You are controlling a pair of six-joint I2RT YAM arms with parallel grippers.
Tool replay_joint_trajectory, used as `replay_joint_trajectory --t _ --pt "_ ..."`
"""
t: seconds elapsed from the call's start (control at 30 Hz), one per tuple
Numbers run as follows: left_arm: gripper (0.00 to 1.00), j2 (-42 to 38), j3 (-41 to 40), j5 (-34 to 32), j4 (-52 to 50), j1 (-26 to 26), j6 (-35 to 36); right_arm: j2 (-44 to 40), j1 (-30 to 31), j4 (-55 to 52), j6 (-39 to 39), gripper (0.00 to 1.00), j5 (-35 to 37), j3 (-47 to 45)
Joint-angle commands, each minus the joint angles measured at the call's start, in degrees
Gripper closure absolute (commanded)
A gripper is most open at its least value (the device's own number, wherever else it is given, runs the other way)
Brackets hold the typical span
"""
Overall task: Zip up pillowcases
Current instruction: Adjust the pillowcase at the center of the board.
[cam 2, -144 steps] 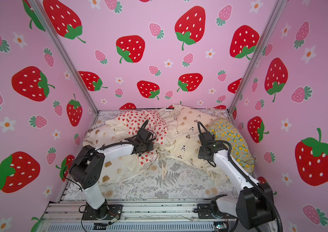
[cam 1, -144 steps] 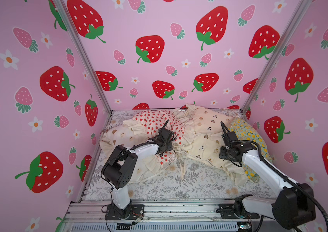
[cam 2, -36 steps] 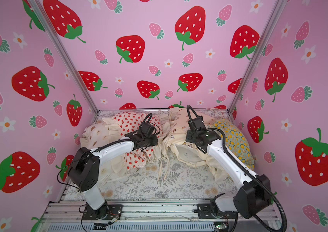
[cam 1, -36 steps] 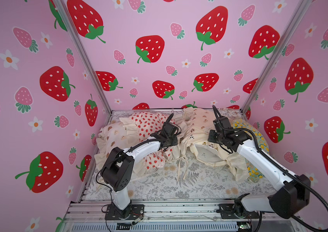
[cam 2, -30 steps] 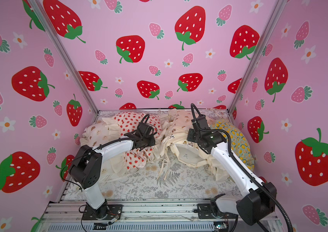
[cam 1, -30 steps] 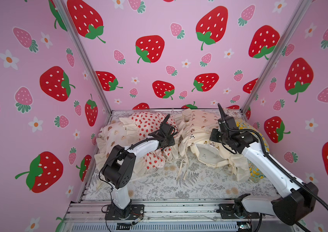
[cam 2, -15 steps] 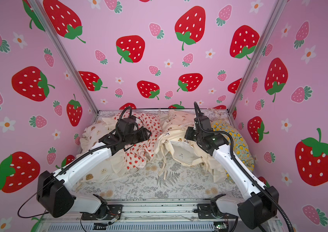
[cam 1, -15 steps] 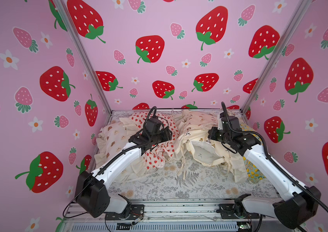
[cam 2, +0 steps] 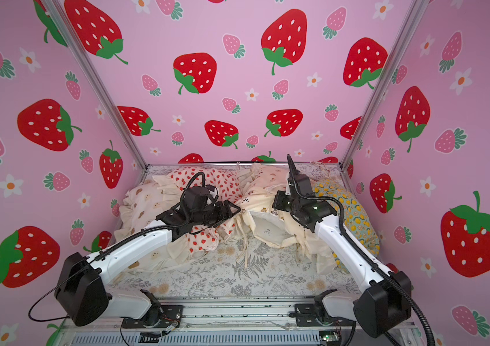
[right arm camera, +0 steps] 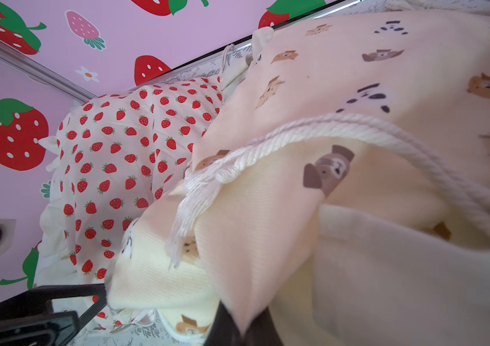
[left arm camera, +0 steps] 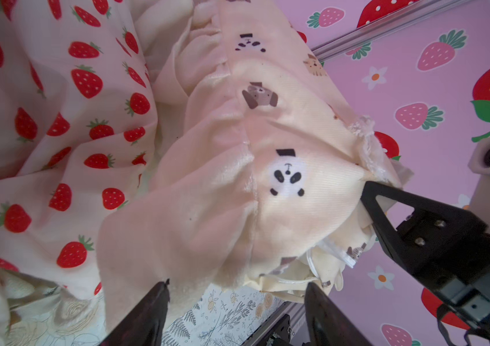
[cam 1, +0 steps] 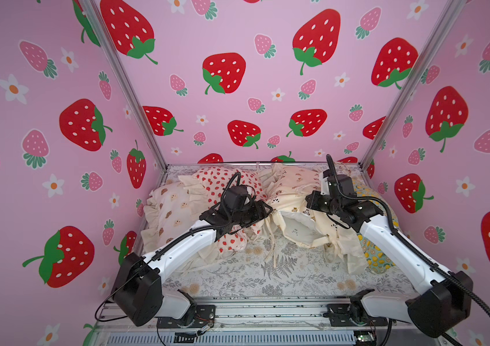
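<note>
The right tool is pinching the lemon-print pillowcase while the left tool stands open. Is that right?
No. The right tool is shut on the cream bear-and-panda pillowcase, not the lemon-print pillowcase. The right wrist view shows cream fabric caught between its fingers. The left tool does stand open.

Lemon pillowcase (cam 1: 372, 259) (cam 2: 354, 215), right side of both top views: partly hidden behind the right arm (cam 1: 387, 236). Right fingers (right arm camera: 222, 329) shut on the bear-and-panda pillowcase (right arm camera: 327, 75), tips in view at the frame edge. Zipper? Can't make it out.
</note>
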Motion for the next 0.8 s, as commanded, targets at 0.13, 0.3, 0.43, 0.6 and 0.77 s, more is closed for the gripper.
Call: replay_joint_trajectory --t 0.13,0.3,0.43,0.6,0.77 --pt "0.29 3.31 0.53 -1.04 9.03 -0.50 -3.77 -2.39 -0.10 3.18 0.60 1.00 -2.01 -0.85" --pt "0.43 3.80 0.30 -1.79 11.09 -1.03 -4.26 -2.83 -0.11 2.23 -0.03 1.00 -1.65 -1.38" --pt "0.48 3.95 0.82 -1.87 10.69 -1.03 -4.24 -2.61 -0.14 2.17 0.12 1.00 -2.97 -1.31" --pt "0.62 3.93 2.58 -2.26 8.37 -1.08 -2.86 -2.96 -0.01 1.18 0.33 1.00 -2.81 -1.55" --pt "0.76 3.35 3.75 -3.11 6.86 -0.96 -2.00 -3.48 -0.01 -0.20 -0.07 1.00 -2.72 -1.62"
